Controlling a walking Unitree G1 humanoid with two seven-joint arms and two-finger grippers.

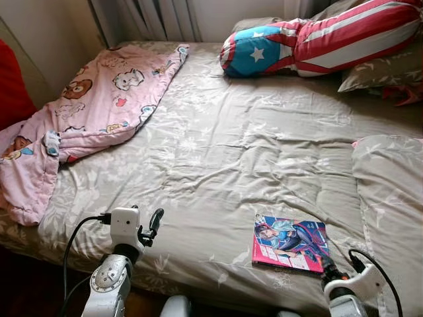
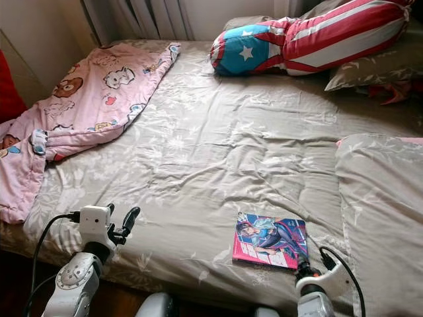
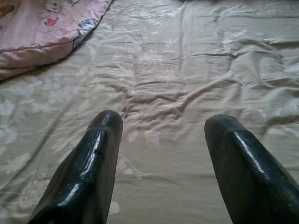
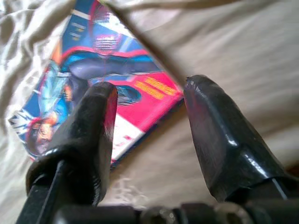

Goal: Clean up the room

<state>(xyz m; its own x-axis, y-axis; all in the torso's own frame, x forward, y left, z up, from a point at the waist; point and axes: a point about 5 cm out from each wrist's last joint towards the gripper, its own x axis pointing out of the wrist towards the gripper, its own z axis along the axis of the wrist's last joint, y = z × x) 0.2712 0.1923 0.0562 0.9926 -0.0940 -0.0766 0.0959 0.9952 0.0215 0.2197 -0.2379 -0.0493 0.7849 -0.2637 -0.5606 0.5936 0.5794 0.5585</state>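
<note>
A colourful comic book [image 1: 289, 242] lies flat on the grey floral bedsheet [image 1: 238, 145] near the bed's front edge. My right gripper [image 4: 149, 91] sits low at the book's near right corner, open. One of its fingers [image 4: 96, 121] is over the cover and the other is over the sheet. A crumpled pink cartoon blanket [image 1: 86, 112] covers the bed's left side. My left gripper [image 3: 161, 126] hovers open over bare sheet at the front left, with nothing between its fingers. A stars-and-stripes pillow [image 1: 317, 39] lies at the head of the bed.
A grey blanket [image 1: 390, 198] lies along the bed's right side, with grey pillows [image 1: 386, 69] at the back right. Something red [image 1: 13, 86] stands against the left wall. Curtains [image 1: 155, 18] hang behind the bed. The bed's middle is bare sheet.
</note>
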